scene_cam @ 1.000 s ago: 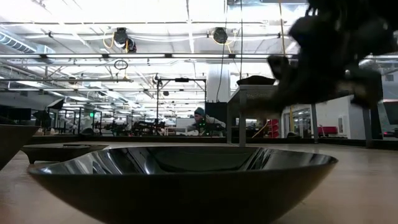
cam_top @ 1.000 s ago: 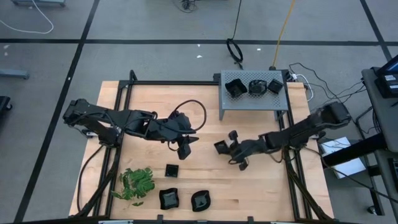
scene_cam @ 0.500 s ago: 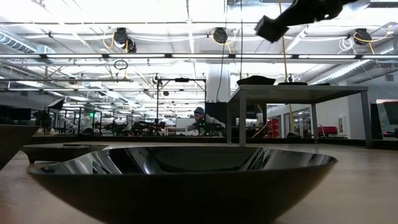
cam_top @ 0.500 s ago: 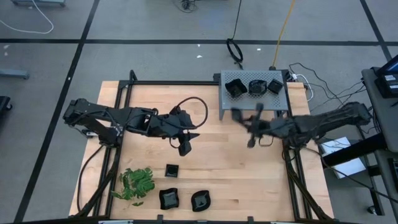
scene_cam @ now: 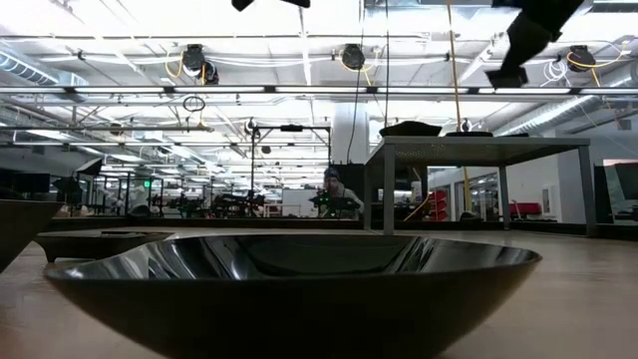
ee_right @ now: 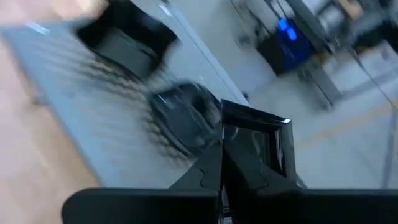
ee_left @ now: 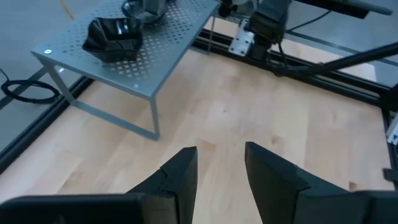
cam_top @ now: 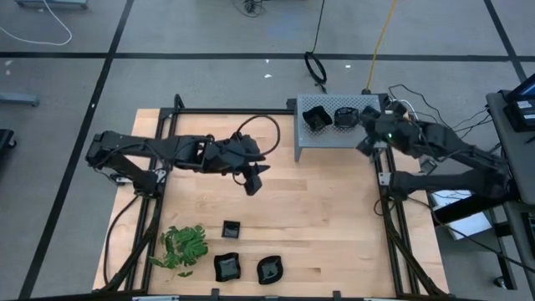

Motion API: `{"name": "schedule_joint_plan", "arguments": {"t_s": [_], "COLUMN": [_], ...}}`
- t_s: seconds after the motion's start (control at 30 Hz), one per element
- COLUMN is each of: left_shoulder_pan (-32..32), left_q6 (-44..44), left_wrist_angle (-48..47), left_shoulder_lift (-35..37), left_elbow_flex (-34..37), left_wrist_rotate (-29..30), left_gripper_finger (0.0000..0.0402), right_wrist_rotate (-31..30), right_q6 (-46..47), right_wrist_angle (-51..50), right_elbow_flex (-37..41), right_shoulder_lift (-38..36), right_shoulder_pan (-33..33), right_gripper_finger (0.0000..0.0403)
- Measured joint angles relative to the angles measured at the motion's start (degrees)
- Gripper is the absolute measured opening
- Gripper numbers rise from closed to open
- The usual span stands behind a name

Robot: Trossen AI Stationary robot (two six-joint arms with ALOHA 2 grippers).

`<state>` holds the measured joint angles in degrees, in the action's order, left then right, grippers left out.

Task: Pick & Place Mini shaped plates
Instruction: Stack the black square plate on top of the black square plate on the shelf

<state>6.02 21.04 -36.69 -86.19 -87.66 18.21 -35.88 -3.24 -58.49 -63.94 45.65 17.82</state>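
The step in hand is placement: the right gripper (ee_right: 249,163) holds a small square black plate (ee_right: 254,142) pinched by its rim between pressed-together fingers, and hangs over the right end of the grey perforated stand (cam_top: 338,134), which sits at the bench's far right corner; three plates already lie on that stand, a larger square one (cam_top: 315,118) toward its left end, a rounded one (cam_top: 344,117) just beside it and a small square one at the right end. Judged from this, the next move calls for lowering the held plate onto bare perforated surface clear of the others, then releasing.

The right arm reaches in from the bench's right edge, wrist angled down. The left gripper (ee_left: 221,171) hovers above mid-bench, fingers spread and empty, pointing toward the stand.

Three plates (cam_top: 227,267) remain near the bench's (cam_top: 334,251) front edge, beside a green sprig (cam_top: 184,247).
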Motion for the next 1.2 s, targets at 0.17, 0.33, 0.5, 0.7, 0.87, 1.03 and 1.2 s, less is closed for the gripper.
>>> {"name": "schedule_joint_plan", "arguments": {"t_s": [0.17,0.33,0.5,0.7,0.87,1.03,1.2], "left_shoulder_pan": [-1.67,-3.28,-4.22,-4.17,-4.04,-4.04,-4.08], "left_q6": [-0.18,-0.24,0.36,0.44,0.44,0.44,0.2], "left_wrist_angle": [0.48,0.5,0.51,0.49,0.5,0.48,0.48], "left_shoulder_lift": [0.0,0.0,0.0,0.0,0.0,0.0,0.0], "left_elbow_flex": [0.0,0.0,0.0,0.0,0.0,0.0,0.0], "left_wrist_rotate": [-0.02,-0.02,-0.02,-0.02,-0.02,-0.02,-0.02], "left_gripper_finger": [0.0136,0.0136,0.0136,0.0136,0.0136,0.0136,0.0136], "right_wrist_rotate": [1.16,7.86,8.98,9.05,9.16,9.16,10.79], "right_q6": [-0.42,-3.55,-7.93,-13.93,-16.35,-17.95,-18.91], "right_wrist_angle": [-3.06,-3.0,-0.78,3.23,3.77,3.35,2.28], "right_elbow_flex": [0.37,0.83,0.83,0.83,0.83,0.83,0.85], "right_shoulder_lift": [2.52,7.1,12.0,14.45,15.07,15.08,15.16], "right_shoulder_pan": [9.23,17.33,22.66,25.4,26.38,26.52,26.52], "right_gripper_finger": [0.0,0.0,0.0,0.0,0.0,0.0,0.0]}}
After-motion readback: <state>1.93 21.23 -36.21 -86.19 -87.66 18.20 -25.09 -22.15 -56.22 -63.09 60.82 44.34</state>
